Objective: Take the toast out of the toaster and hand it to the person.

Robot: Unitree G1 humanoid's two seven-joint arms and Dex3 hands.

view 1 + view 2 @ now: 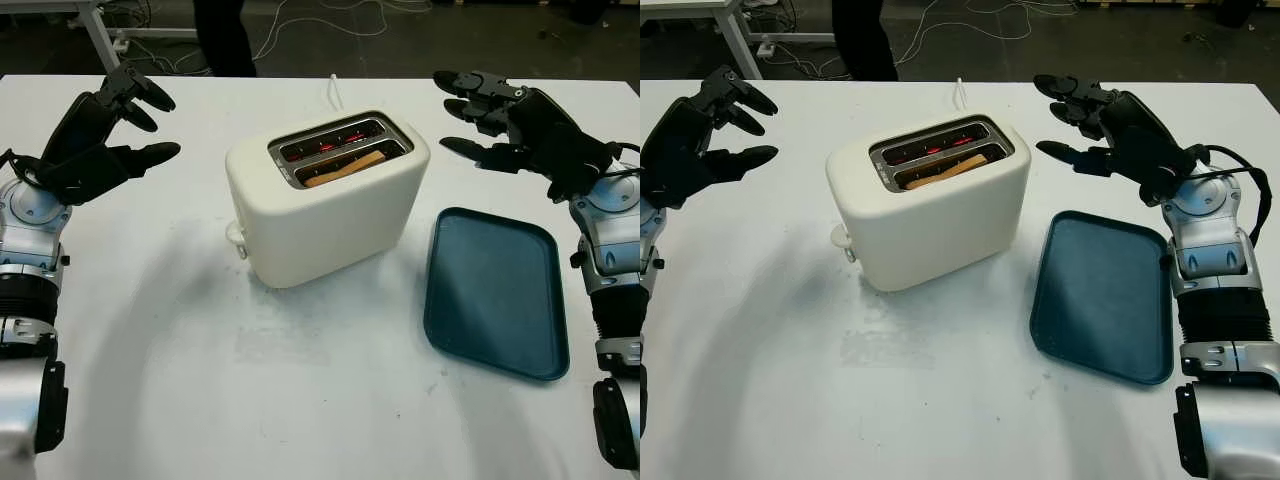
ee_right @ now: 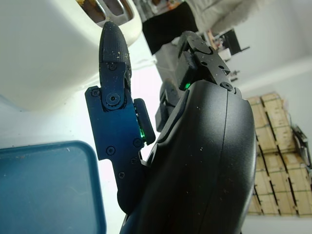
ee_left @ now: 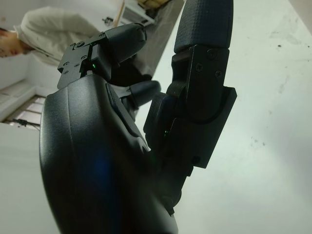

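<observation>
cream toaster [image 1: 325,205] holds toast [image 1: 343,168], unmarked, between the empty open left hand [image 1: 105,135] and right hand [image 1: 510,125].

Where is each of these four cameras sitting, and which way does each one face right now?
Left eye view: on the head, looking down at the white table; toaster with toast, teal tray, both arms, left hand open.
Right eye view: beside it, same scene shifted; right hand open by the toaster.
Left wrist view: at the left wrist, past its own fingers over the table to a person.
Right wrist view: at the right wrist, facing the toaster and tray.
Shared: toaster, tray.
</observation>
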